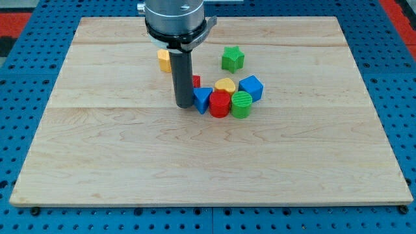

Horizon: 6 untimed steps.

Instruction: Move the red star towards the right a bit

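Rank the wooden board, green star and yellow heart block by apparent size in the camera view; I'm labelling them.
1. wooden board
2. green star
3. yellow heart block, partly hidden behind the red block, so this place is unsure.

red block [195, 81]: mostly hidden behind the rod, shape not clear
yellow block [164, 60]: at 11 o'clock from my tip [184, 105], partly covered by the rod
arm: cut at top edge

Pale wood-grain counter [117, 162] on a blue perforated base [26, 221]. Centre cluster: blue triangle [202, 99], red cylinder [220, 104], ridged green cylinder [242, 104], yellow heart [225, 85], blue cube [251, 87]. Green star [233, 58] above; yellow block [164, 60] upper left.
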Tool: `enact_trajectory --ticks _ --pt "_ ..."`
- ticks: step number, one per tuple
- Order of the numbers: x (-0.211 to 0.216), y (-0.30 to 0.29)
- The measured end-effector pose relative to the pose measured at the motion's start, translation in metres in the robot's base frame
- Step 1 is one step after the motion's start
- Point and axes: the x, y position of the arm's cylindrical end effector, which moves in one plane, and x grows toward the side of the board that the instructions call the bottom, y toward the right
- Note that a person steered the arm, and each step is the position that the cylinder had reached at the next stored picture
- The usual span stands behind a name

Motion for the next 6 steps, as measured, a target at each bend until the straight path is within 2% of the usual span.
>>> enact_trajectory --ticks 3,5,6 --pt "0.000 0.002" --pt "0.001 -0.052" --pt "-0.009 -0.055"
